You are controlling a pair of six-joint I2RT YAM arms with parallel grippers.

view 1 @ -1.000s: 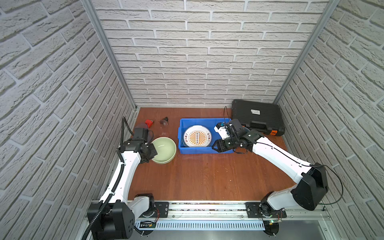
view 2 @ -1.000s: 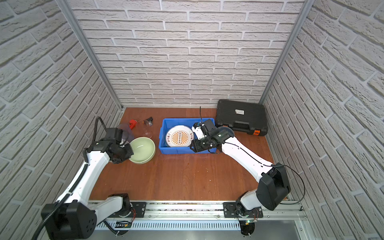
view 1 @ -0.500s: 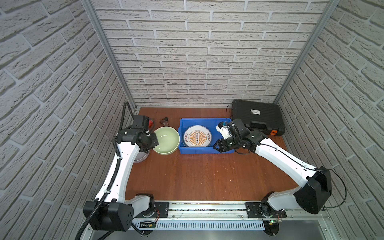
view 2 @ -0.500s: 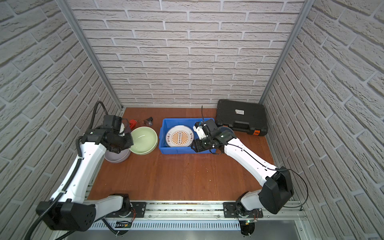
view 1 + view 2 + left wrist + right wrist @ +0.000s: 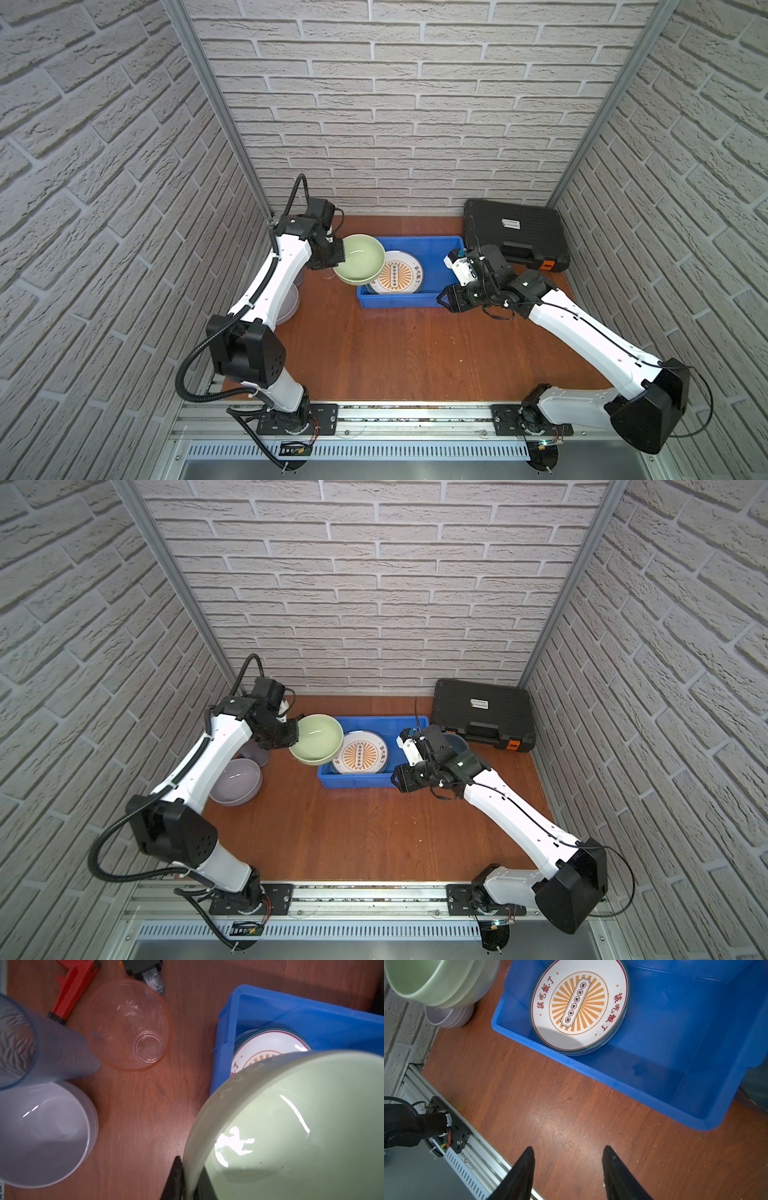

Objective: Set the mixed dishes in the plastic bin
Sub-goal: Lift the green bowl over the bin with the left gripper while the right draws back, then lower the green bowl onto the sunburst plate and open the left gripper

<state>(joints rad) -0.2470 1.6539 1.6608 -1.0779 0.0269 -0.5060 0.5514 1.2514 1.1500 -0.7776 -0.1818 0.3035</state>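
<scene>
Pale green bowl [image 5: 359, 264]: off the table, hanging over the left wall of the blue bin [image 5: 399, 300], mouth tipped toward the camera in both top views. Part of it overlaps the orange sunburst plate [image 5: 397, 276], which tops a stack of plates in the bin's left half.

Handling, as a judgement: glossy, hard, rigid, probably melamine or ceramic. It won't flex, but it is slick and would chip or clatter if dropped. The outer wall looks stepped in the right wrist view [image 5: 436, 980]; I can't tell whether this is one bowl or a nested pair. The rim is the only real hold, one finger inside and one outside. It is carried off-centre, so it may swing or slip in the pinch.

Left gripper [image 5: 187, 1180]: clamped narrow on the bowl's rim, dark fingers either side of the wall. Left arm reaches forward along the table's left edge, wrist bent in toward the bin.

Right gripper [image 5: 568, 1159]: jaws apart, nothing between them, over bare table just outside the bin's near wall, toward its right near corner. Right forearm runs low from the table's right near corner.

Not yet binned, by the table's left edge: lavender bowl [image 5: 41, 1136], bluish tumbler [image 5: 20, 1043], a clear cup [image 5: 126, 1024]. Red wrench [image 5: 72, 987] lies beyond them. Black tool case [image 5: 515, 232] sits in the far right corner.
</scene>
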